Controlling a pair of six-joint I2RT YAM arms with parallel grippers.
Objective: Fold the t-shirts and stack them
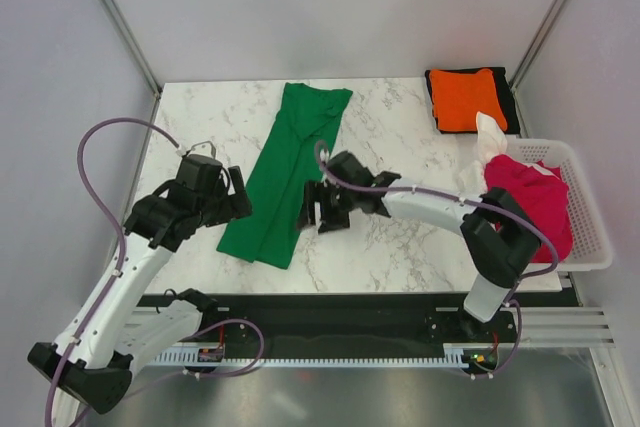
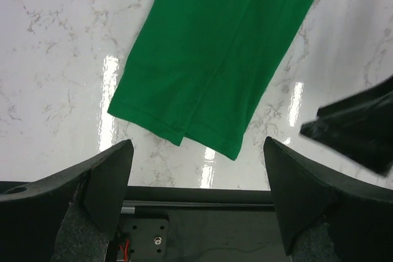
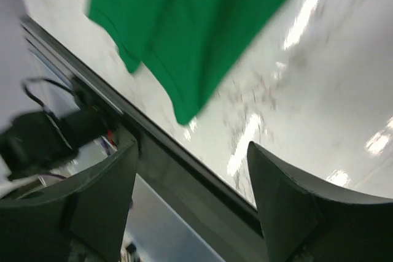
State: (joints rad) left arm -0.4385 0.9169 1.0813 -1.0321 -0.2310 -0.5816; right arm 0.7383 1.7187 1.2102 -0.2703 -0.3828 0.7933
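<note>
A bright green t-shirt lies folded lengthwise into a long strip on the marble table, its hem end toward the near edge. My left gripper hovers open just left of the strip's lower half, empty. On the strip's right side my right gripper hangs open, holding nothing. An orange t-shirt lies folded on a black t-shirt at the back right. A crimson red t-shirt and a white t-shirt sit crumpled in the basket.
The white slotted plastic basket stands at the table's right edge. Bare marble spreads between the green strip and the basket. The table's near edge with its black rail runs just below both grippers.
</note>
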